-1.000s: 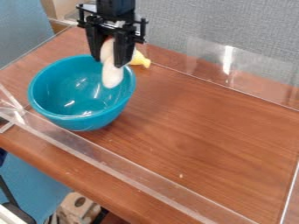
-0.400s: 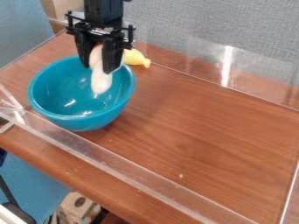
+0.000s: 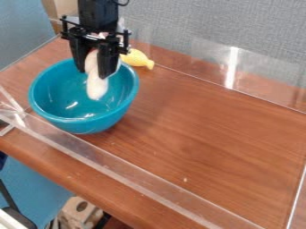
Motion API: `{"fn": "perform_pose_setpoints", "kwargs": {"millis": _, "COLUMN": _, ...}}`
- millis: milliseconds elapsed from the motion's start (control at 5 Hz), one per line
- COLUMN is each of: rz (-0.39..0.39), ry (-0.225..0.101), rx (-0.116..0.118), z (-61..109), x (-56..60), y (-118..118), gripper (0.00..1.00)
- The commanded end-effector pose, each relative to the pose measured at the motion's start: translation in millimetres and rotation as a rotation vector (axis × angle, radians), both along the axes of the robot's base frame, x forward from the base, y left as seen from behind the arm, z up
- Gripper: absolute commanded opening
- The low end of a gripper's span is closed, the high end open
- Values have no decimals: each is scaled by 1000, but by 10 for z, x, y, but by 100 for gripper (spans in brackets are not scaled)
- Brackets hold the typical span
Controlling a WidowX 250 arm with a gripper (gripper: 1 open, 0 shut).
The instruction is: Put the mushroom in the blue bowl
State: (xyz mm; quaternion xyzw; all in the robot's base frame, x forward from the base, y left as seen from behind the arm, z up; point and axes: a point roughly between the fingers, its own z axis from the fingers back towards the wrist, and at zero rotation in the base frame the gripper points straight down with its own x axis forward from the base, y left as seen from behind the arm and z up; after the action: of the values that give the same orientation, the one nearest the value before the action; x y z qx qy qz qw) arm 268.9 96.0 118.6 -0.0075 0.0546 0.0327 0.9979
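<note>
Since a second earlier, the gripper (image 3: 96,61) had slid left with the mushroom (image 3: 95,82), from the bowl's right rim to over its middle. Biggest thing there was the wooden table (image 3: 203,125), then the bowl (image 3: 66,112) at its left end. The jaws were clamped tight on the mushroom, which dangled stem-down inside the bowl's opening. A plump yellow toy lay just behind the bowl.
</note>
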Motion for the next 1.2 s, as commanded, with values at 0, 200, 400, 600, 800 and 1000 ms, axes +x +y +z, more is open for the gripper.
{"fn": "perform_pose_setpoints", "kwargs": {"millis": 0, "rz": 20, "ry": -56, "rx": 26, "z": 130, "x": -23, "y": 104, "gripper": 0}}
{"fn": "perform_pose_setpoints", "kwargs": {"millis": 200, "rz": 28, "ry": -53, "rx": 27, "z": 87, "x": -41, "y": 158, "gripper": 0}}
{"fn": "perform_pose_setpoints", "kwargs": {"millis": 400, "rz": 36, "ry": -47, "rx": 29, "z": 55, "x": -51, "y": 198, "gripper": 100}}
{"fn": "perform_pose_setpoints", "kwargs": {"millis": 600, "rz": 43, "ry": -43, "rx": 31, "z": 51, "x": -59, "y": 228, "gripper": 100}}
{"fn": "perform_pose_setpoints", "kwargs": {"millis": 800, "rz": 31, "ry": -48, "rx": 35, "z": 133, "x": -115, "y": 181, "gripper": 100}}
{"fn": "perform_pose_setpoints", "kwargs": {"millis": 1000, "rz": 11, "ry": -57, "rx": 38, "z": 225, "x": -166, "y": 123, "gripper": 100}}
